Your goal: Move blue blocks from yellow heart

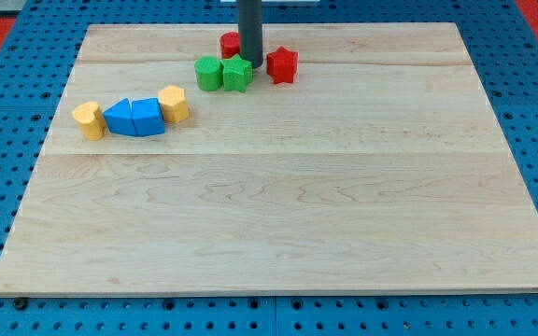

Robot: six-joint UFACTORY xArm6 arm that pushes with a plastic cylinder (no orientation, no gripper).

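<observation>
The gripper is not seen, only my tip (251, 65) by the green blocks (223, 73), so it should be brought between the yellow heart (174, 104) and the touching blue blocks (134, 118).

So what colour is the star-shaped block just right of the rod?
Red: the star block shows clearly in the camera view, beside my tip.

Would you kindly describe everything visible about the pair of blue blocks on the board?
The two blue blocks lie side by side, touching, on the wooden board toward the view's left. They look matte and solid with angled faces; their exact shapes are unclear. A yellow block presses against their right end, another yellow block sits at their left end. My tip is away to the upper right, among the red and green blocks.
</observation>
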